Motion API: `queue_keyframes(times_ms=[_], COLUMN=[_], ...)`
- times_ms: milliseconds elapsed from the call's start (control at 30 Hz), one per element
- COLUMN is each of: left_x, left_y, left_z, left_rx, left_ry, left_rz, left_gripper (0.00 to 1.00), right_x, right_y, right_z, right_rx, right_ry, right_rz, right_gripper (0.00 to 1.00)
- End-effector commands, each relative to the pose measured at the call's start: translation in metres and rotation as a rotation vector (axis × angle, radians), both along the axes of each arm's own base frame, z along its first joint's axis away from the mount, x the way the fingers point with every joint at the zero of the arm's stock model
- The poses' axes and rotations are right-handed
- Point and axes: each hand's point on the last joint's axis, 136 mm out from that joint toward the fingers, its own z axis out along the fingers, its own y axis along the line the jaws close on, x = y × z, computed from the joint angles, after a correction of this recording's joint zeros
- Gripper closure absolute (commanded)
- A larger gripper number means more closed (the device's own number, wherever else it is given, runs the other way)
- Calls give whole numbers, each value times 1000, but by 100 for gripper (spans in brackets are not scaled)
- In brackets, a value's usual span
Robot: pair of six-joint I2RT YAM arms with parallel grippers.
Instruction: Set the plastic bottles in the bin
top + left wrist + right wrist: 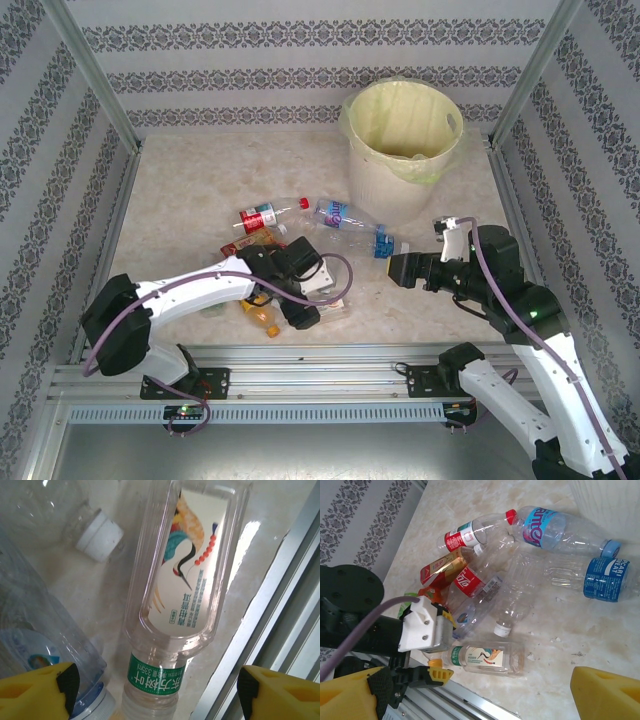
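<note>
Marble-look tabletop [190, 180], round cream-white lined bin [385, 175] at the back, and near the front rail [280, 595] our left gripper [157, 682] gapes around a flat clear plastic crane-label bottle [185, 580]: light, slick, crushable, so we'd pinch mid-body; right gripper [395, 270] hangs wide, empty.

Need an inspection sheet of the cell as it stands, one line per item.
Surface: beige marbled tabletop, no spill seen.
Job's things: clear plastic bottles piled left of centre, lying down; round cream-white plastic bin with yellow-green liner upright, far side.
Clutter: flattened red-and-gold pack in the pile; cannot tell if it is a bottle.
Grippers: left gripper open, straddling a clear crane-label bottle; right gripper open, empty.
Cables: purple cable on the left arm loops over the pile.
Surroundings: patterned wall panels, aluminium frame posts.
</note>
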Motion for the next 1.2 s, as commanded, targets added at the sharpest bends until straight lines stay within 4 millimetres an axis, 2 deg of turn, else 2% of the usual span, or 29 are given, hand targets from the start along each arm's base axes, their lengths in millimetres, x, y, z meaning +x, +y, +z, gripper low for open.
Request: queue_keyframes(times_ms=[0, 167, 367, 633, 700, 833, 967, 1167], left_x=[-11, -15, -17, -18, -18, -18, -18, -17], left_y=[14, 20, 26, 26, 25, 23, 17, -1], left_z=[-8, -23, -41, -52, -54, -53, -43, -11], left_rx=[101, 153, 235, 276, 280, 271, 231, 86], left_ry=[23, 61, 105, 131, 133, 133, 135, 111], left_rz=[-33, -32, -31, -32, -34, -34, -33, -1], left_gripper=[18, 26, 29, 36, 42, 51, 62, 64], right_x=[-5, -4, -4, -4, -4, -3, -1, 4], right_y=[3, 4, 3, 2, 1, 1, -1, -5], right_z=[-6, -7, -8, -11, -11, -13, -16, -17], right_rx=[5, 8, 3, -5, -7, -6, -3, 51], right_ry=[22, 22, 24, 31, 30, 33, 43, 54], right_rz=[17, 19, 20, 16, 11, 10, -8, -83], right_gripper=[8, 8, 8, 8, 8, 8, 8, 8])
